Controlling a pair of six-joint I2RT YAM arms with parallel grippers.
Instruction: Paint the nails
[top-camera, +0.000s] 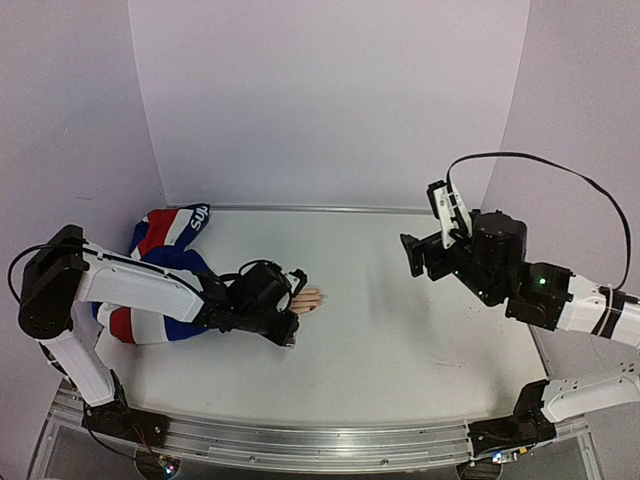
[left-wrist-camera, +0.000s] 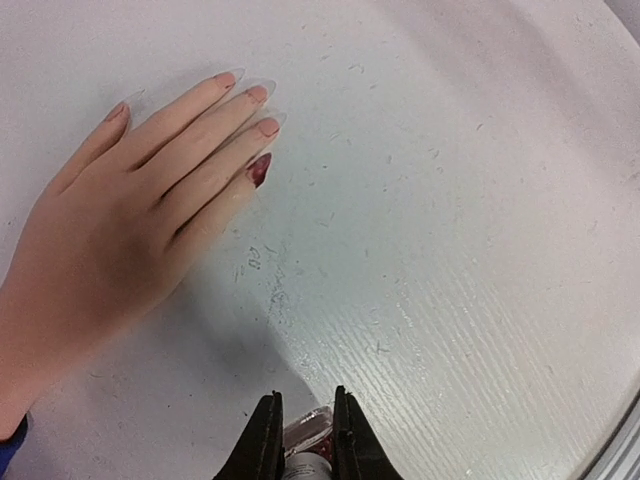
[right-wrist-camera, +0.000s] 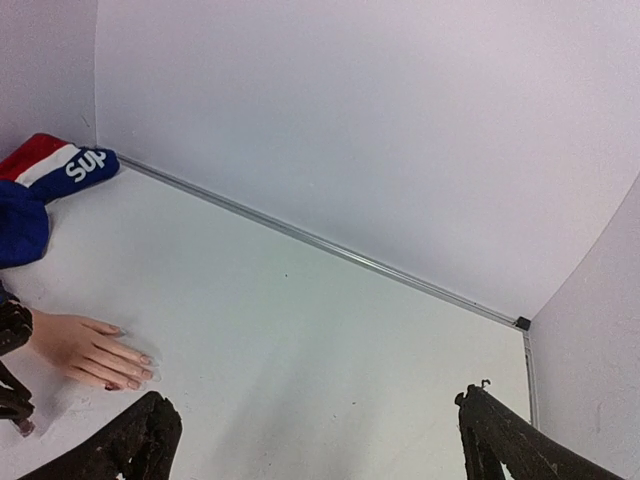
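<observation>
A peach mannequin hand (left-wrist-camera: 120, 230) lies flat on the white table, its wrist in a blue, white and red striped sleeve (top-camera: 160, 235). One of the nails (left-wrist-camera: 259, 168) is dark red; the other nails (left-wrist-camera: 268, 127) are bare peach. My left gripper (left-wrist-camera: 305, 420) hovers beside the back of the hand, shut on a small polish bottle (left-wrist-camera: 308, 432) with red contents. In the top view it (top-camera: 292, 303) sits right by the hand (top-camera: 312, 298). My right gripper (top-camera: 425, 235) hangs raised at the right, open and empty, its fingers (right-wrist-camera: 140, 445) far apart.
Lilac walls close the table on three sides, with a metal strip (right-wrist-camera: 330, 250) along the back edge. A metal rail (top-camera: 320, 440) runs along the near edge between the arm bases. The left arm lies across the sleeve.
</observation>
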